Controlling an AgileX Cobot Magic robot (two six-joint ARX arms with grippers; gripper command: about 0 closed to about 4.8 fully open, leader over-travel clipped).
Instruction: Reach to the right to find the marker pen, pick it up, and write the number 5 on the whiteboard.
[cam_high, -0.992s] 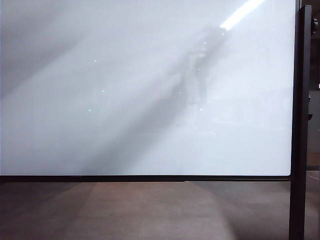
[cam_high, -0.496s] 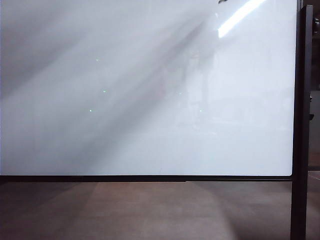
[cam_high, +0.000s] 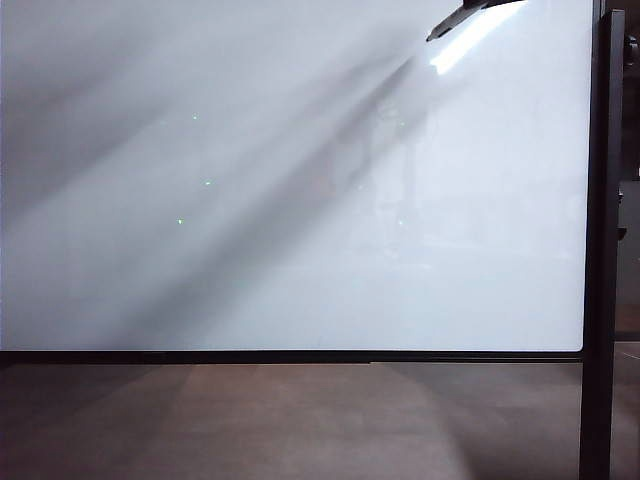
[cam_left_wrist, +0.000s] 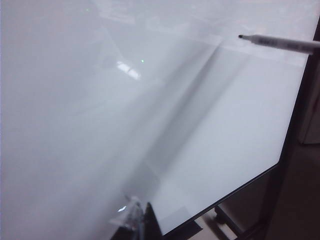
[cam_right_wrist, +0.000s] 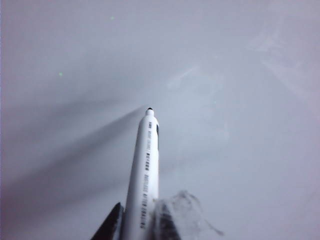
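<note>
Exterior view: I am seeing the whiteboard (cam_high: 300, 200) filling the frame, the marker pen (cam_high: 450, 22) poking in at its top right. Left wrist view is showing the left tool (cam_left_wrist: 137, 220), state unclear. Right wrist view: my right tool (cam_right_wrist: 137, 222) is clenching the pen, tip near the board.

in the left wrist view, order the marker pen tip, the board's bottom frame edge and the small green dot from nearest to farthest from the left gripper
1. The bottom frame edge of the whiteboard, running right beside the left gripper.
2. The green dot, a reflection partway up the board.
3. The marker pen tip, at the far side near the board's post.
</note>
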